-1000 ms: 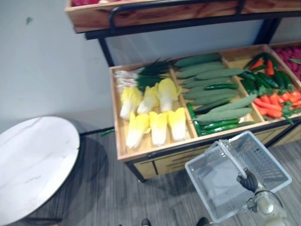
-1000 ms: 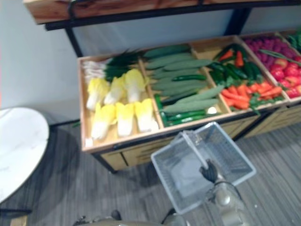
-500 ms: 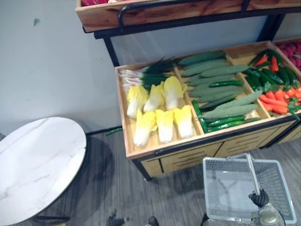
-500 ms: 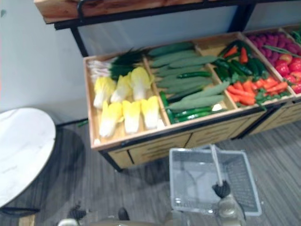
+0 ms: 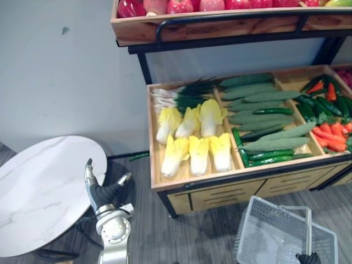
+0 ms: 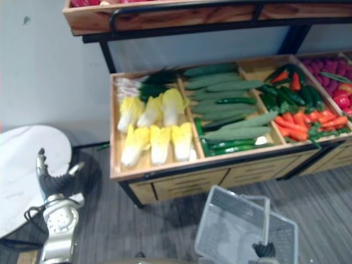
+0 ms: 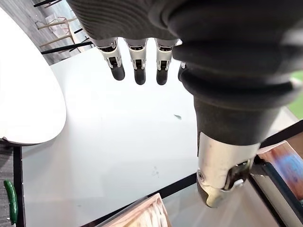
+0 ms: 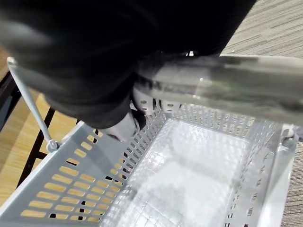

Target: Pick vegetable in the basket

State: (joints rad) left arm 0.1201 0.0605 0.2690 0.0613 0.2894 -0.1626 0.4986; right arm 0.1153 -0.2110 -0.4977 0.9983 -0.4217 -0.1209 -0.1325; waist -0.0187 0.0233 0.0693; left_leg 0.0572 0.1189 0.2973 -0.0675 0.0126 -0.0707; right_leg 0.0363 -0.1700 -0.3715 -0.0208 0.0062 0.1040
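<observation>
Currently the right hand (image 6: 263,251) clasps the handle (image 8: 213,87) of the empty basket (image 5: 275,212), near right; the left hand (image 5: 103,193) stands released, near left. Cabbages (image 5: 199,155) lie far off in the shelf tray (image 5: 198,180). Risk: reaching swings the basket against the shelf tray.

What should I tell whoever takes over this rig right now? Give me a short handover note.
Left hand: open, holding nothing, raised beside the round white table.
Right hand: shut on the handle of the grey basket, held low in front of the wooden stand.
Things: cabbages, cucumbers and carrots lie in the stand's compartments. The basket is empty.
Done: basket in hand at the stand.
Left: pick a vegetable with the free left hand and put it in the basket.
</observation>
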